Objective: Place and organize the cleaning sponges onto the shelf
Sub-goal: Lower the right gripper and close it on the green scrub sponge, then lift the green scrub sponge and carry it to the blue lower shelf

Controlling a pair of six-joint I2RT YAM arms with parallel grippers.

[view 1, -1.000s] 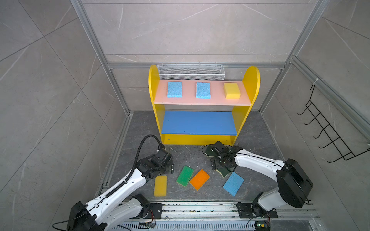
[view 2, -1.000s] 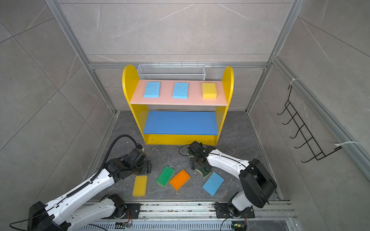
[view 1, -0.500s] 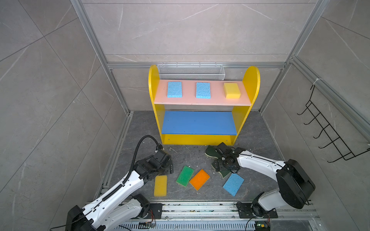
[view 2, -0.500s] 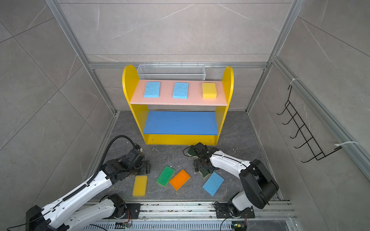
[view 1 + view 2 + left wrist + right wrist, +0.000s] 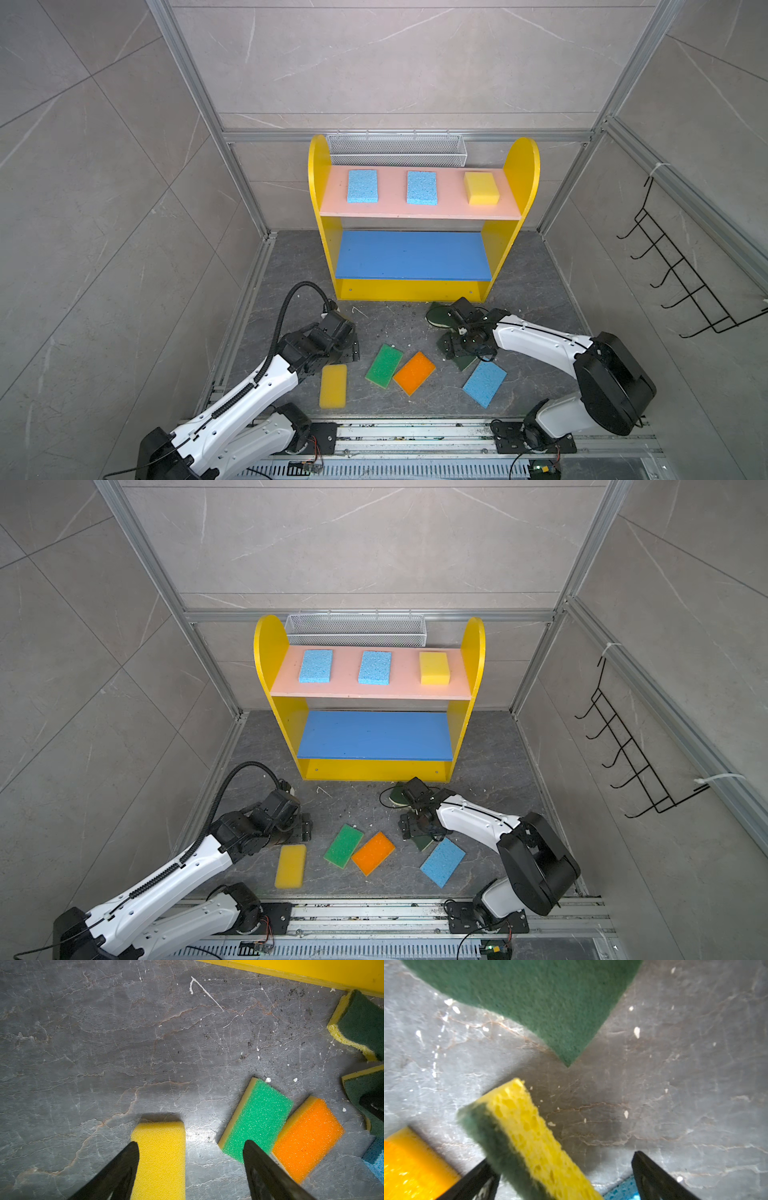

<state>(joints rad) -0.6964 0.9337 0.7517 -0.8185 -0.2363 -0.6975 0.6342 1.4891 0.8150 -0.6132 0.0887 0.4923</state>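
- Grey tiled walls close in a dark stone floor [image 5: 399,328] — the shelf [image 5: 411,295] stands at its far end, backed against the rear wall.
- On the shelf's pink upper board I count three in a row: one light-blue sponge [image 5: 362,185] toward the left side panel, a second light-blue sponge [image 5: 422,188] mid-board, and a yellow sponge [image 5: 481,188] by the right side panel.
- My left gripper [image 5: 190,1142] sits in front of the shelf's left end with its fingers spread, grasping nothing; the floor yellow sponge [image 5: 160,1159] lies between them, beside one finger.
- My right gripper [image 5: 560,1157] works in front of the shelf's right end, fingers released wide — a tilted dark-green sponge [image 5: 533,1142], yellow underneath, leans against one finger and stays clear of the other.
- Another dark-green sponge [image 5: 436,316] lies flat just before the shelf's base.
- Out from the shelf's middle lie a green sponge [image 5: 384,365] and an orange sponge [image 5: 414,373], touching; a third light-blue sponge [image 5: 484,383] lies to their right.
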